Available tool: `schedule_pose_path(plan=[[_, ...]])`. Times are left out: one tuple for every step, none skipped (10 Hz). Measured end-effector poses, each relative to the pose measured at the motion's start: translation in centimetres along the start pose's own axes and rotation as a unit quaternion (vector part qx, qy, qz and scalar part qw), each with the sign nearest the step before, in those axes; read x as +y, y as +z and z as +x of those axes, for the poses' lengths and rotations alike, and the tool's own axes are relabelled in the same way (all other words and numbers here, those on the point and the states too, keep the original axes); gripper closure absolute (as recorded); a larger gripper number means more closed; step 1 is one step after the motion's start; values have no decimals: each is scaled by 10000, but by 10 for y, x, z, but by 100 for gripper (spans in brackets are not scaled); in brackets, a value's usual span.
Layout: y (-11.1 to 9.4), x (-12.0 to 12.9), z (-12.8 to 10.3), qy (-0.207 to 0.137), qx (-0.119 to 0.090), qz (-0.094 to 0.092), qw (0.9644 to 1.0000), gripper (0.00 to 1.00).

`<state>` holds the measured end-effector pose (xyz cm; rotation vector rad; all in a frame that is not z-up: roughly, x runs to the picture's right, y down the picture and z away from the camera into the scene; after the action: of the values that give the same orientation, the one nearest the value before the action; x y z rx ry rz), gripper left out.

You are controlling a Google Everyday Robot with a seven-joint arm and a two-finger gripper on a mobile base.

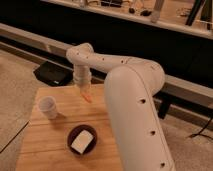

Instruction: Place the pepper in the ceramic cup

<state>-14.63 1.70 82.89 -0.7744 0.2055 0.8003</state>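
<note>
Arm: the white, thick-bodied robot arm [134,100] rises from the lower right of the camera view, bends at a rounded joint near the top centre and turns straight down toward the surface.
Pincer: the pincer [84,89] sits at the lower end of the downward section, above the rear middle part of the surface, near its far edge.
Pincer state: closed on the pepper. The pincer grips the upper end and the rest sticks out below it.
Pepper: the small, slim, orange tapered pepper [87,97] hangs tilted, with its narrow tip pointing down and to the right. Whether the tip touches the surface cannot be determined.
Ceramic cup: the small, plain white cylindrical ceramic cup [48,107] stands upright on the left part of the surface. It is to the left of the pepper, nearer the camera, and clearly apart from it.
Bowl: a dark round bowl [73,133] rests on the front middle part of the surface, apart from the ceramic cup.
Bowl contents: a white rectangular block [83,143] lies inside the bowl.
Surface: a light wooden slatted surface [47,150] carries the ceramic cup and the bowl.
Floor item: a flat black box [52,74] lies on the floor behind the left rear corner of the surface.
</note>
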Motion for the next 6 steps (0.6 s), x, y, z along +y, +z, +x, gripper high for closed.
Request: schedule_pose_path(plan=[[-6,9,-6,-12,-118,-60,9999,100],[-20,27,-19,-38,-368,-190,9991,100],[-26,35,-26,-51,-493,-260,9984,100],[-36,48,-37,-78,-684,-382,9969,100],[-42,57,-44,-98,-809,-473,9956,100],[-50,72,-55,-141,-993,-633,9929,100]])
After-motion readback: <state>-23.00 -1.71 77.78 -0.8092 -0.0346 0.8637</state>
